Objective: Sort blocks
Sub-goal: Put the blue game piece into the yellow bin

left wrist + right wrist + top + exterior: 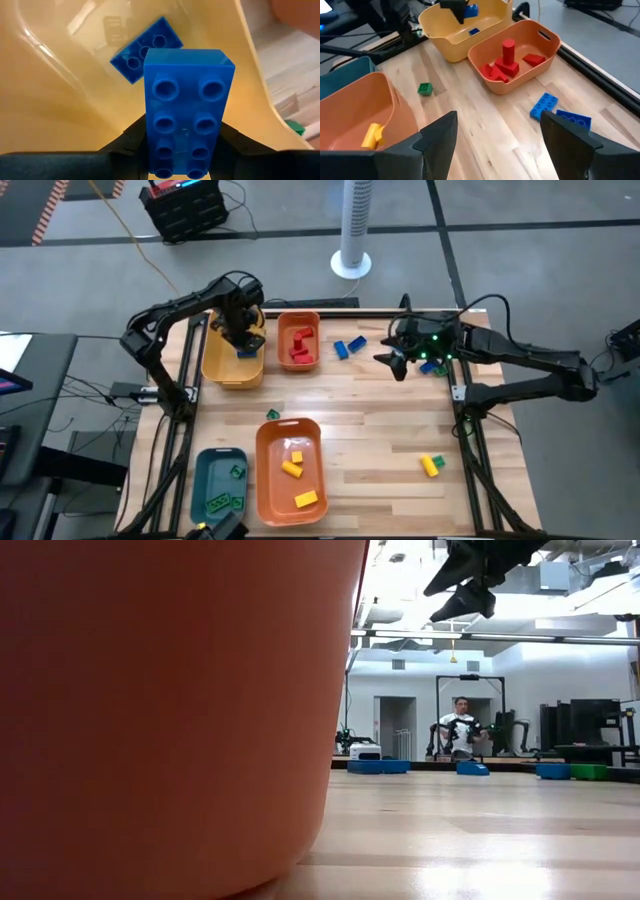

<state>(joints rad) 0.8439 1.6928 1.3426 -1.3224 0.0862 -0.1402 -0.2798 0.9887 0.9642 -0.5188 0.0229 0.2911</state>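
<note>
Closest to the left wrist camera, a long blue plastic brick with eight studs [187,127] is clamped between the left gripper's [243,340] two dark fingers, above the yellow plastic bin [222,367], where a second blue brick [145,49] lies on the floor. Red bricks [506,65] are in the small orange bin [544,42] beside it. The right gripper [512,142] hangs with its jaws wide apart and holds nothing, over the wooden table [380,420] near two loose blue bricks [543,106].
</note>
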